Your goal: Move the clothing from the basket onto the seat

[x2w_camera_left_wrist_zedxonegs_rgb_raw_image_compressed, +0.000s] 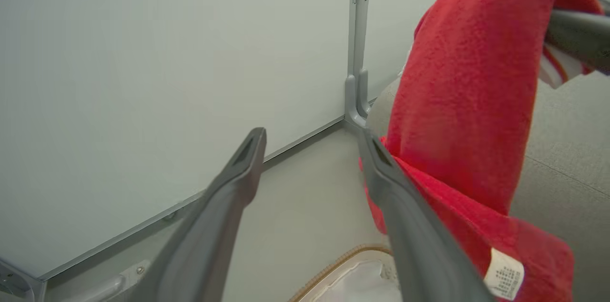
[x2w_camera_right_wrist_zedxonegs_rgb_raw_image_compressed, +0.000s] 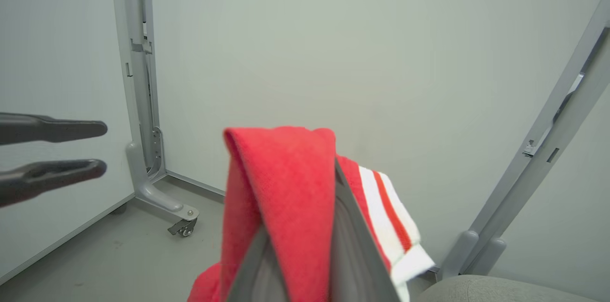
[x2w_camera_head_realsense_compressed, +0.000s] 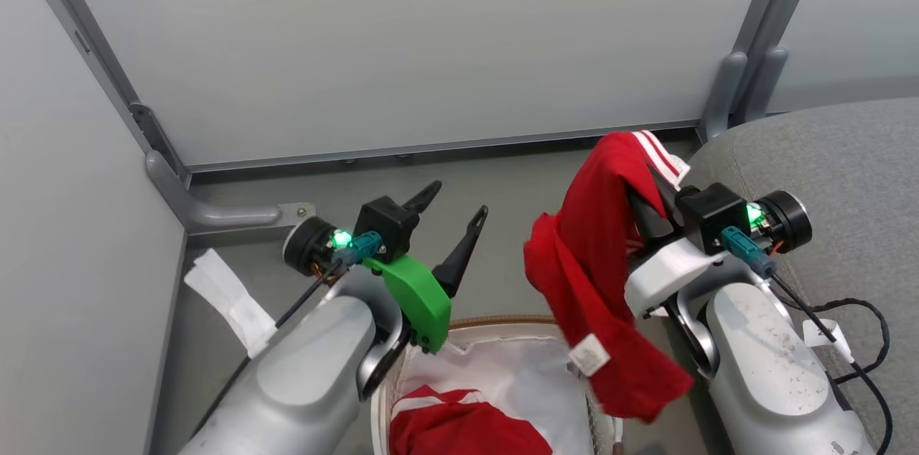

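Right hand (x2w_camera_head_realsense_compressed: 646, 205) clenched on a red shirt (x2w_camera_head_realsense_compressed: 596, 247), held up in the air between basket (x2w_camera_head_realsense_compressed: 495, 323) and sofa (x2w_camera_head_realsense_compressed: 847, 168). Fabric drapes over its fingers, white-striped trim at the top. White label (x2w_camera_head_realsense_compressed: 589, 354) on the low end, which hangs over the basket's right rim. Left hand (x2w_camera_head_realsense_compressed: 459, 200) released, fingers apart with nothing between them, raised above the floor (x2w_camera_head_realsense_compressed: 502, 179) just left of the shirt. Second shirt (x2w_camera_head_realsense_compressed: 459, 430) lies in the basket on the white lining (x2w_camera_head_realsense_compressed: 517, 369).
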`<state>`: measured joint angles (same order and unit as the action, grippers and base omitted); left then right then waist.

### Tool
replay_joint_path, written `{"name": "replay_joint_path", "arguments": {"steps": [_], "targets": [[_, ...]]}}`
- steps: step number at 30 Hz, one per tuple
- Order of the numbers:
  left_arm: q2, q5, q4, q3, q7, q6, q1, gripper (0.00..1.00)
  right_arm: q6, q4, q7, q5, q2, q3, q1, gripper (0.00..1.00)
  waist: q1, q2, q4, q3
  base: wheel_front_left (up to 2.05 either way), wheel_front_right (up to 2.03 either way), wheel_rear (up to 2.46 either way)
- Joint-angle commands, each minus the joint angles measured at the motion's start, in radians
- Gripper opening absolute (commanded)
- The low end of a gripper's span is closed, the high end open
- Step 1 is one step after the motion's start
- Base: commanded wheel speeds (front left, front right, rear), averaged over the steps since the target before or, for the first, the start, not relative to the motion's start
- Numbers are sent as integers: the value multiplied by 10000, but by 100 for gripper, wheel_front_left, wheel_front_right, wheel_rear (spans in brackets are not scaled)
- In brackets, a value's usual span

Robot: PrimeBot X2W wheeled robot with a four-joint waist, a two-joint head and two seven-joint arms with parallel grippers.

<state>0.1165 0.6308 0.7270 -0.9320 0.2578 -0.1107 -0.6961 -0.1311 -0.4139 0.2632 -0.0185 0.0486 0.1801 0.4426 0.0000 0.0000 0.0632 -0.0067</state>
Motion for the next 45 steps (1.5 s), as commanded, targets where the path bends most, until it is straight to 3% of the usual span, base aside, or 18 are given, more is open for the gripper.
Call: {"name": "replay_joint_path", "arguments": {"steps": [1, 20, 30, 36, 45], "targets": [[-78, 136, 34, 98, 91, -23, 313, 100, 7, 94, 25, -69, 35, -93, 97, 0, 0, 0, -18, 13, 0, 0, 0], [-506, -1903, -2125, 3106, 67, -126, 3462, 100, 7, 628, 26, -452, 35, -1024, -295, 0, 0, 0, -301, 99, 0, 0, 0], [-625, -2501, -2412, 3691, 68, -196, 4360, 100, 7, 663, 26, -422, 35, -1253, -543, 0, 0, 0, -623, 142, 0, 0, 0], [-658, -2630, -2654, 3716, 66, -214, 4474, 100, 7, 829, 25, -672, 40, -1560, -669, 0, 0, 0, -1134, 237, 0, 0, 0], [-650, -2654, -3189, 3653, 67, -216, 4337, 100, 8, 1460, 25, -935, 35, -2016, -640, 0, 0, 0, -2623, 848, 0, 0, 0]]}}
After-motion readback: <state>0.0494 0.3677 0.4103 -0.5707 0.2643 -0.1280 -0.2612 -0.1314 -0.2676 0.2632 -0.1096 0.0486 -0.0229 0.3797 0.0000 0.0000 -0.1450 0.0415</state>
